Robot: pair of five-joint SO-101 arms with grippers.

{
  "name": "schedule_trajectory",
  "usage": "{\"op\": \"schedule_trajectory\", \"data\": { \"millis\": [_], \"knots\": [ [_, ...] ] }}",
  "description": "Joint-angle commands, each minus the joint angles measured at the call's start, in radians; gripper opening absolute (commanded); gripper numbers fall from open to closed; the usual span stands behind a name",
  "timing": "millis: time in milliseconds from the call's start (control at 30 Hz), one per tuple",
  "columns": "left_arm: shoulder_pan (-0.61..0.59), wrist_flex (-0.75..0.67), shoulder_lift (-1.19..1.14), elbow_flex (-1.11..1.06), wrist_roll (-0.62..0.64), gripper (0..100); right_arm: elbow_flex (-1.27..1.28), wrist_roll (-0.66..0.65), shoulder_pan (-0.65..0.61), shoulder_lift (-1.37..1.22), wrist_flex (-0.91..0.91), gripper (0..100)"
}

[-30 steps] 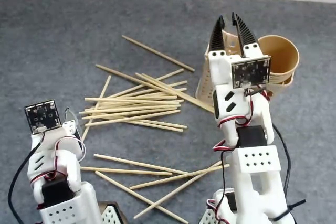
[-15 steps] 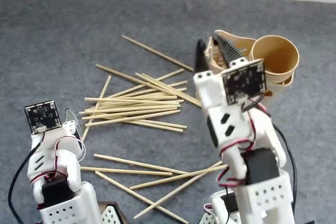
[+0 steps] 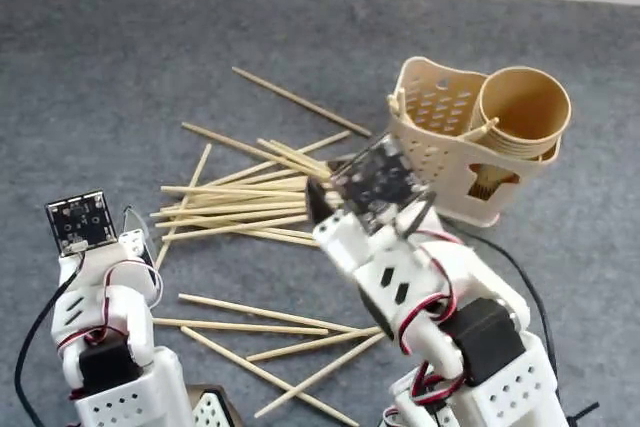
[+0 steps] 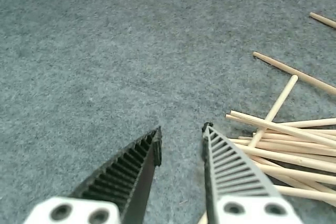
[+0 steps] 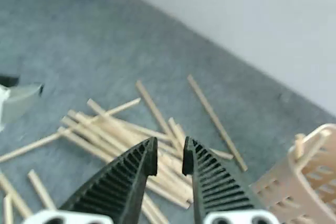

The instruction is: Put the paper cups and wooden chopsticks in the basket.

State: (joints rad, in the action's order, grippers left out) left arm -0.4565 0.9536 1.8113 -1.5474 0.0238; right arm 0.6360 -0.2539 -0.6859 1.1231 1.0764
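— So, where do the paper cups (image 3: 525, 107) sit?
— Stacked inside the basket (image 3: 435, 142), right of the pile.
— And the wooden chopsticks (image 3: 255, 209)?
— Mostly scattered on the grey mat (image 3: 120, 67), left of the basket.
— And the arms?
— Well, the right gripper (image 5: 169, 156) hangs over the pile, fingers slightly parted, holding nothing. The left gripper (image 4: 182, 128) is partly open, empty, just beside the pile's edge.

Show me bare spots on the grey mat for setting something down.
Bare: the grey mat left of and beyond the pile of pale wooden chopsticks, and right of the beige perforated basket. Crowded: the pile at centre and the loose sticks between the arms.
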Motion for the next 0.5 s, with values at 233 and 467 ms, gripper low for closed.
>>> {"op": "schedule_trajectory", "data": {
  "millis": [233,467],
  "knots": [
    [-0.018,-0.020,0.012,0.007,0.009,14,0.182,-0.002,-0.186,0.015,0.059,9.4],
    [-0.019,-0.020,0.012,0.008,0.011,14,0.351,0.000,-0.302,-0.082,-0.088,9.4]
  ]
}}
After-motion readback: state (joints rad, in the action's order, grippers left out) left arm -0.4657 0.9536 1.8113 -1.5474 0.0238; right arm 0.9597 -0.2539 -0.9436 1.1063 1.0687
